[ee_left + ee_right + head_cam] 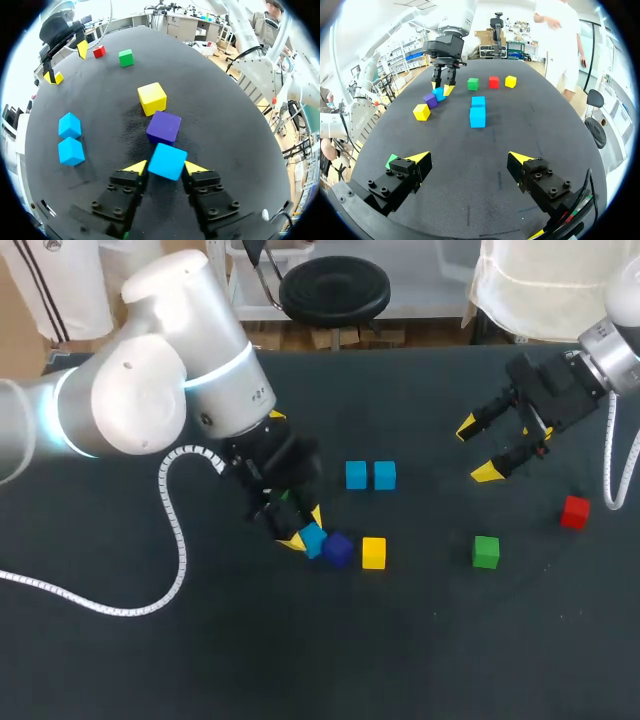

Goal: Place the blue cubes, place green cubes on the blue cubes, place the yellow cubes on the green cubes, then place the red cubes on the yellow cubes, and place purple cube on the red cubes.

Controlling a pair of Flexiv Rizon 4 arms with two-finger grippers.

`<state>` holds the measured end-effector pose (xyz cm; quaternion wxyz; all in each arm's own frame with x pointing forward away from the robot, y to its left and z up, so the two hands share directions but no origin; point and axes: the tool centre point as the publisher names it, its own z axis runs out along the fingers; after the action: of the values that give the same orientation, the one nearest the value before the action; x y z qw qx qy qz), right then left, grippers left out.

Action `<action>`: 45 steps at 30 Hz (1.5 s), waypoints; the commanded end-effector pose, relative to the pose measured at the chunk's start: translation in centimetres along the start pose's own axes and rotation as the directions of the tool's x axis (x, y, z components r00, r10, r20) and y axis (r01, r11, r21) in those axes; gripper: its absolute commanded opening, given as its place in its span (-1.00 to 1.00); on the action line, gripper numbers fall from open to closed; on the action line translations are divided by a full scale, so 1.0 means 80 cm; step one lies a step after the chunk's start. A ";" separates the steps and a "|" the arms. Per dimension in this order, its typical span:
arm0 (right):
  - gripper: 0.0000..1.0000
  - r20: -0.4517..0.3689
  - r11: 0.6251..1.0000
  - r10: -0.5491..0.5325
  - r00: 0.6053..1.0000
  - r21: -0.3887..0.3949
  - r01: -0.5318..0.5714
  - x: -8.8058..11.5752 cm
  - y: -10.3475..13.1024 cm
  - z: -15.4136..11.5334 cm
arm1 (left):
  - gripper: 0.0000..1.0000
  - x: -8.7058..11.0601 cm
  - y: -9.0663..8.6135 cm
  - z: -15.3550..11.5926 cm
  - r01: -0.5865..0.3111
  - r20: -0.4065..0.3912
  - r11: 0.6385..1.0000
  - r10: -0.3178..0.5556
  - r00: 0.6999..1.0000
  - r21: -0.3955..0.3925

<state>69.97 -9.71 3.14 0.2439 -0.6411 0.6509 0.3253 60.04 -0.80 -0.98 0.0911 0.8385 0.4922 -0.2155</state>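
Cube in hand: a small sky-blue solid cube (pixel 167 161) sits between the yellow tips of my left gripper (pixel 166 169). Both fingers press on its sides, so the jaws are closed on it at cube width.

It's on the robot's side of the pair of matching blue cubes (pixel 370 475) lying side by side, a little to their left. I reckon it's gripped so it can join them as bottom layer.

Tight spot, though. A dark purple cube (pixel 164 127) is right against the held one, with a yellow cube (pixel 152 98) just beyond, so a straight lift looks safer than a slide. Between here and the pair there's only bare black tabletop (pixel 420 640).

My right gripper (pixel 477 450) hangs to the right of the pair, jaws wide apart and holding nothing, well out of the way. A green cube (pixel 486 551) and a red cube (pixel 575 511) lie further out to the right.
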 end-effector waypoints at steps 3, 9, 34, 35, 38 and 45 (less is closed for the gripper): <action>1.00 0.001 1.000 -0.001 1.000 0.000 0.001 0.000 0.000 0.000 | -1.00 0.003 -0.009 -0.001 0.012 0.006 1.000 -0.011 1.000 -0.013; 1.00 0.001 1.000 -0.001 1.000 0.000 0.001 0.000 0.000 0.000 | -1.00 0.003 -0.017 -0.008 0.083 0.009 0.995 -0.083 0.997 -0.058; 1.00 0.001 1.000 -0.001 1.000 0.000 0.001 0.000 0.000 0.000 | -1.00 -0.007 0.012 -0.038 0.266 0.030 0.953 -0.264 0.964 -0.146; 1.00 0.001 1.000 -0.001 1.000 0.000 0.001 0.000 0.000 0.000 | -1.00 -0.007 0.013 -0.040 0.263 0.030 0.955 -0.262 0.965 -0.136; 1.00 0.001 1.000 -0.001 1.000 0.000 0.001 0.000 0.000 0.000 | -1.00 -0.006 0.018 -0.044 0.266 0.027 0.954 -0.265 0.964 -0.139; 1.00 0.001 1.000 -0.001 1.000 0.000 0.001 0.000 0.000 0.000 | -1.00 -0.006 0.030 -0.057 0.328 -0.001 0.932 -0.332 0.943 -0.152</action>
<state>69.97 -9.72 3.14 0.2439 -0.6411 0.6509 0.3253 62.65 -0.27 2.79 0.1237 0.7383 0.6368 -0.1848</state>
